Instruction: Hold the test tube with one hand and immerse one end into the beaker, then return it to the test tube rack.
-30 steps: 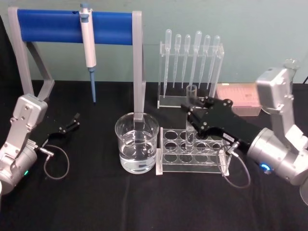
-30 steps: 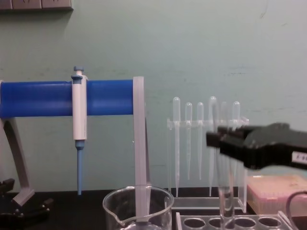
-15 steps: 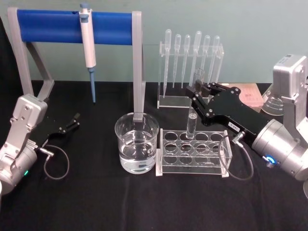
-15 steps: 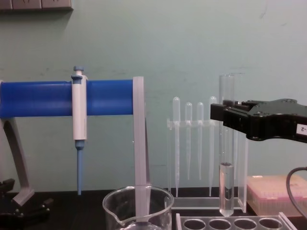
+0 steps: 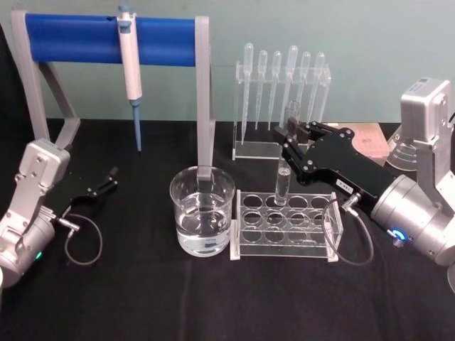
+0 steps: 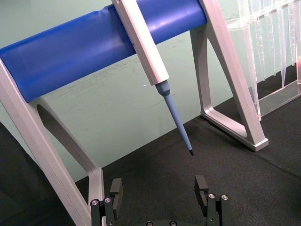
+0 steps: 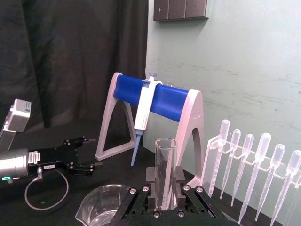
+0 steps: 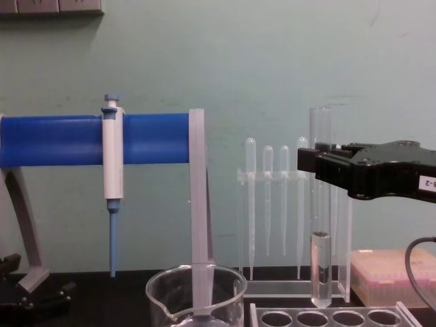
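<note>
At far left our black left gripper (image 5: 106, 180) sits parked, fingers spread. The wide clear glass beaker (image 5: 202, 213) stands just left of the clear plastic tube rack (image 5: 236, 241). Our black right gripper (image 5: 290, 132) clamps the clear glass test tube (image 5: 282, 181) upright just above the rack; we should raise it to clear the beaker's rim, then travel left

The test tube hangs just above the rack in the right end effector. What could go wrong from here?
The bottom of the test tube is barely above the rack, so moving sideways toward the beaker might clip the rack. The right end effector grips only the upper part of the tube, which holds liquid; it might tilt or slip. The left end effector is parked at the left.
</note>
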Controlling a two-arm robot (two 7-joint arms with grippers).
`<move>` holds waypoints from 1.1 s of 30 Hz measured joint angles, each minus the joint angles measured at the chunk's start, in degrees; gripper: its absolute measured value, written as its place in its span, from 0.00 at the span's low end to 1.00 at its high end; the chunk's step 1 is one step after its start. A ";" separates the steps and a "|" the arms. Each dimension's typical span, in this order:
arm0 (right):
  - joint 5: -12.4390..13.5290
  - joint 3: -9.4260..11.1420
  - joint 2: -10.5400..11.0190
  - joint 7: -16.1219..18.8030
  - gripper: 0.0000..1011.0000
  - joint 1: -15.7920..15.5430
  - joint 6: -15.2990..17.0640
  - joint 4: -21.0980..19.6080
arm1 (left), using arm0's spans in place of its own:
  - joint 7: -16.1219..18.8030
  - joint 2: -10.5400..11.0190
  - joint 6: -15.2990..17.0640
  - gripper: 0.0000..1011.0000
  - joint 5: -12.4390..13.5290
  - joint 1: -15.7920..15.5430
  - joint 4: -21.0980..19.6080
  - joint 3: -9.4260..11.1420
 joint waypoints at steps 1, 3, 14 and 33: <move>0.00 0.01 0.01 0.00 0.22 -0.01 -0.01 0.00 | 0.00 0.00 0.00 0.99 0.00 0.00 0.00 0.00; 0.00 0.01 0.01 0.00 0.22 -0.02 -0.02 -0.01 | 0.00 0.00 0.00 0.99 0.00 0.00 0.00 0.00; 0.00 0.02 0.03 0.03 0.22 -0.07 -0.11 -0.01 | 0.00 0.00 0.00 0.99 0.00 0.00 0.00 0.00; 0.00 0.01 0.03 0.03 0.22 -0.08 -0.14 0.00 | 0.00 0.00 0.00 0.99 0.00 0.00 0.00 0.00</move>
